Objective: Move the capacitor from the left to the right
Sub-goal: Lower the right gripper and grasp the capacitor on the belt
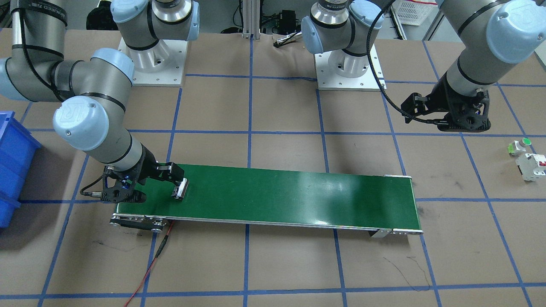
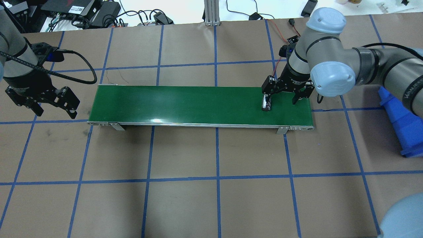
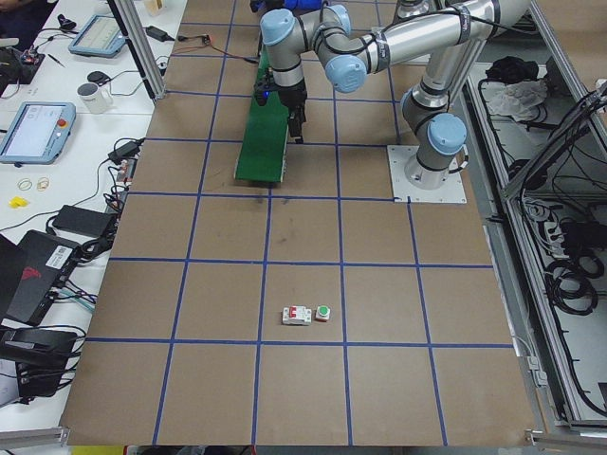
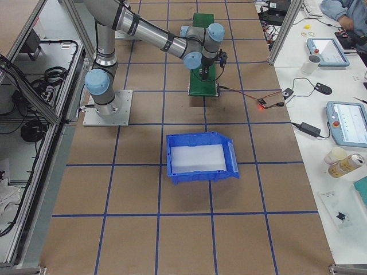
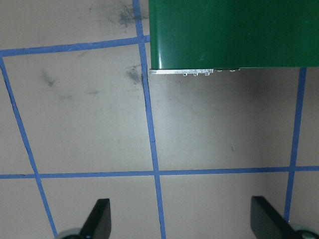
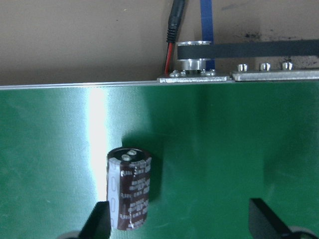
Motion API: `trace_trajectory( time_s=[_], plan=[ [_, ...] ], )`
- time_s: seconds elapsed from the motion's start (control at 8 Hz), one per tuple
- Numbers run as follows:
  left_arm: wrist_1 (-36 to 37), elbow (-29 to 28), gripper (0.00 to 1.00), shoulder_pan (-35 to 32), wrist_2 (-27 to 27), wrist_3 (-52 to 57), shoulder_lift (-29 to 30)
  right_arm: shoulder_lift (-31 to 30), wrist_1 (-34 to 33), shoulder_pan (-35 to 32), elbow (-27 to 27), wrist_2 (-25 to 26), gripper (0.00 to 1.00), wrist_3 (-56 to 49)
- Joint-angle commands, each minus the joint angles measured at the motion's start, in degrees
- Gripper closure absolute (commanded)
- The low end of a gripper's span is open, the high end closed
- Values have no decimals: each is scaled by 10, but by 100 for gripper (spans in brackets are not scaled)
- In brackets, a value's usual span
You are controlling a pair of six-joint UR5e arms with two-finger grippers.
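Observation:
The capacitor (image 2: 266,103), a stubby dark cylinder with pale markings, lies on the right end of the green conveyor belt (image 2: 198,102). My right gripper (image 2: 281,100) hangs open over it, fingers spread wide. In the right wrist view the capacitor (image 6: 128,186) sits just beside one finger (image 6: 97,221), far from the other; I cannot tell whether it touches. It also shows in the front view (image 1: 180,189). My left gripper (image 2: 55,112) is open and empty above the brown table, just off the belt's left end (image 5: 234,30).
A blue bin (image 2: 400,122) stands right of the belt, beyond my right arm. A white breaker (image 1: 532,166) and a green-capped button (image 1: 520,146) lie on the table on my left side. A red wire (image 1: 149,264) trails from the belt's right end.

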State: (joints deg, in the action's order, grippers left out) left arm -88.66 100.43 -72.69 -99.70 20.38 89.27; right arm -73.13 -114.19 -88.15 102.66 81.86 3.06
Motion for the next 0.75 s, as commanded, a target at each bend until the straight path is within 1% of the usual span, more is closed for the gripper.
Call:
trace_trajectory(
  time_s=[0.0, 0.12, 0.25, 0.38, 0.5, 0.62],
  plan=[
    [-5, -1, 0, 0, -1, -1, -1, 11, -10, 0, 1, 9, 7, -1],
    [-11, -1, 0, 0, -1, -1, -1, 11, -10, 0, 1, 11, 14, -2],
    [-23, -2, 0, 0, -1, -1, -2, 15, -10, -1, 1, 27, 43, -5],
    [-28, -2, 0, 0, -1, -1, -6, 19, -8, 0, 1, 60, 79, -16],
    [-29, -1, 0, 0, -1, -2, -6, 18, -2, 0, 1, 86, 96, -24],
    [-27, -3, 0, 0, -1, -8, -1, 18, -2, 0, 0, 90, 100, -25]
  ],
)
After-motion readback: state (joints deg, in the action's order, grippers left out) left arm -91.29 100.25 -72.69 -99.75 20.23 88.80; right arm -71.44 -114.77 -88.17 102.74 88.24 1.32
